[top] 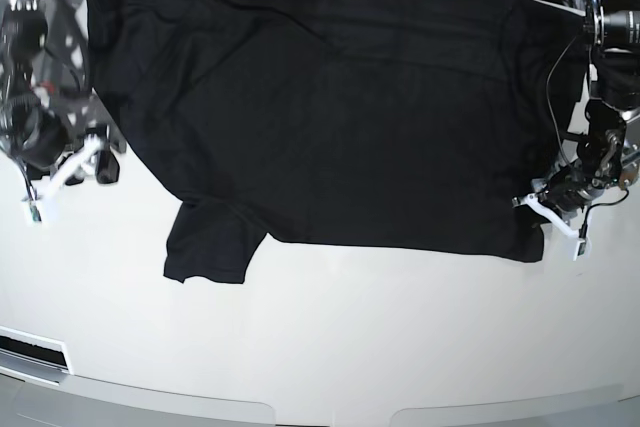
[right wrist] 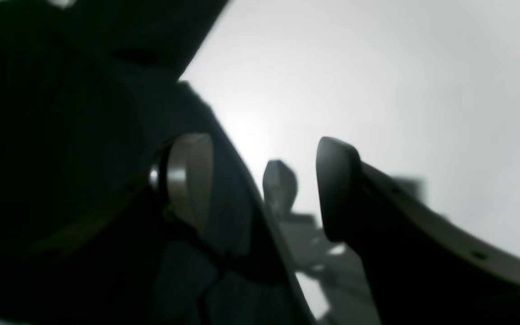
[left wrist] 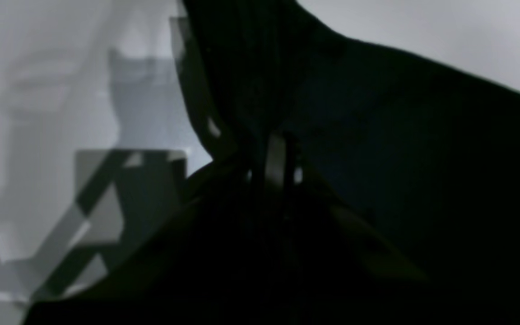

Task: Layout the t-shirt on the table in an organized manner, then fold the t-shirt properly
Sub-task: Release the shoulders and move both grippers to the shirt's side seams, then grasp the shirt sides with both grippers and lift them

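Base view: shirt (top: 330, 107) lying spread on table (top: 330, 337); left gripper (top: 548, 209) clenching hem at 3 o'clock, right gripper (top: 85, 169) released; folding not yet begun.

T-shirt (top: 330, 107): black cloth, matt, soft, lightly creased. Table (top: 330, 337): white, smooth, glossy, reflective. Right hand (right wrist: 264, 185) pads: dark, matt.
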`<state>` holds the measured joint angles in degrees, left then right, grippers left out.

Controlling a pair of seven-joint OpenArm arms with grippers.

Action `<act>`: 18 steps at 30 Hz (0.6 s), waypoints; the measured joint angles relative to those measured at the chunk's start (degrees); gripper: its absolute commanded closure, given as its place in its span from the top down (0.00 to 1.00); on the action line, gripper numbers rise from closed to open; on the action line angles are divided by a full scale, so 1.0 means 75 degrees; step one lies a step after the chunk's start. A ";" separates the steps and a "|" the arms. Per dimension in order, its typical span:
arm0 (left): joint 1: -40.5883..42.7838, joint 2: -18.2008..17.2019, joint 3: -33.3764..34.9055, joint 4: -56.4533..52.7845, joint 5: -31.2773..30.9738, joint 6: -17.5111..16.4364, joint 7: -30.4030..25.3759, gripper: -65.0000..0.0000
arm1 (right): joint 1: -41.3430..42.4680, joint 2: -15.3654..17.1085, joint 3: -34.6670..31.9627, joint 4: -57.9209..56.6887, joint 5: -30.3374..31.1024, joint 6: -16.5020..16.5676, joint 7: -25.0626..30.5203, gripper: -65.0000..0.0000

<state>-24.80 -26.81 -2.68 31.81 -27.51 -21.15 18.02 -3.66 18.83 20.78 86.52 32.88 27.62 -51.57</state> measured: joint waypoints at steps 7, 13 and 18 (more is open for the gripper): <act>-0.0023 0.0003 -0.0003 0.0009 0.0350 0.0140 -0.0055 0.00 | 0.1853 0.0006 0.0003 -0.3614 0.0793 0.1026 0.0032 0.61; -0.0017 -0.0006 -0.0003 0.0006 0.0286 -0.0093 -0.0064 0.00 | 0.2681 -0.0012 0.0006 -0.5718 0.1081 0.1597 0.0239 0.61; 0.0006 -0.0023 -0.0003 -0.0006 -0.0020 -0.0469 -0.0017 0.00 | 0.2710 -0.0012 0.0006 -0.5840 0.1081 0.1612 0.0420 0.61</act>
<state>-24.75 -26.98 -2.70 31.77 -27.66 -24.67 17.89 16.67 18.74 20.82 42.72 40.99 39.70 -48.42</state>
